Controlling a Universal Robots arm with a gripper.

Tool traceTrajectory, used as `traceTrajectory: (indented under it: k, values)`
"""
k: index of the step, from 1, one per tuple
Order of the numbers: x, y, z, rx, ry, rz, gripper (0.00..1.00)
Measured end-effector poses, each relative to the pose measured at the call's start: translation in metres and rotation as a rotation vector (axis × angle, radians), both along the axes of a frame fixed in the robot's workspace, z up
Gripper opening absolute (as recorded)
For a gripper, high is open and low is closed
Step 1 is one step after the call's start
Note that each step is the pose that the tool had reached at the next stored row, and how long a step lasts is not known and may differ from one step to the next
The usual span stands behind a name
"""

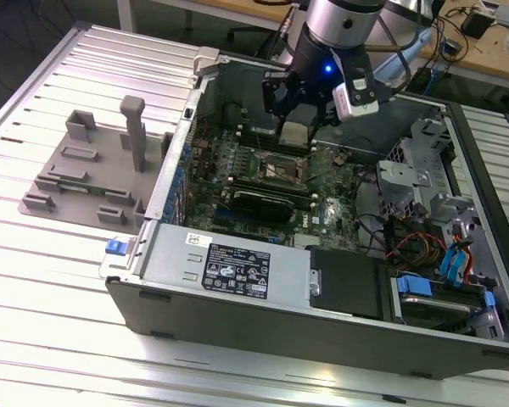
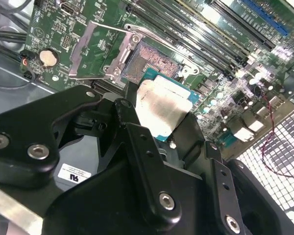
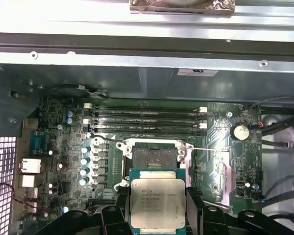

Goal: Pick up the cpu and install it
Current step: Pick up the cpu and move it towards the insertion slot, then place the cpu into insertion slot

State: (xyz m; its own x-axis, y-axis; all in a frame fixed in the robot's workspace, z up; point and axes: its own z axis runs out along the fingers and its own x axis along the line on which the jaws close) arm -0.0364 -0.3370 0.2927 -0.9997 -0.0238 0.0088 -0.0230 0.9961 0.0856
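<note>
The cpu (image 1: 294, 133) is a flat square chip with a silver top plate. My gripper (image 1: 299, 119) is shut on it by two opposite edges, inside the open computer case. In the first wrist view the cpu (image 3: 157, 198) sits between the black fingers (image 3: 194, 203), close above the motherboard and just short of the open socket (image 3: 154, 157). The second wrist view shows the cpu (image 2: 159, 107) tilted toward the socket (image 2: 149, 63), not touching it, with the socket's metal load plate (image 2: 85, 51) swung open.
The case (image 1: 263, 301) lies on its side on a ribbed metal table. The power supply (image 1: 229, 264) is along its near wall, and a drive cage with cables (image 1: 433, 246) is at the exterior view's right. Memory slots (image 3: 147, 120) run beside the socket. A grey fixture (image 1: 89, 174) stands outside the case.
</note>
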Motion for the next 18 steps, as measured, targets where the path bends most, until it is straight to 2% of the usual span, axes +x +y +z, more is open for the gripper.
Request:
traceTrajectory:
  k: [10,13,18]
  values:
    - [-0.003,0.0044,-0.0129,0.0003,0.0001,0.000,0.54]
    - [-0.006,0.0066,-0.0202,0.0005,-0.0001,0.000,0.54]
    - [-0.006,0.0066,-0.0208,0.0004,0.0000,0.000,0.54]
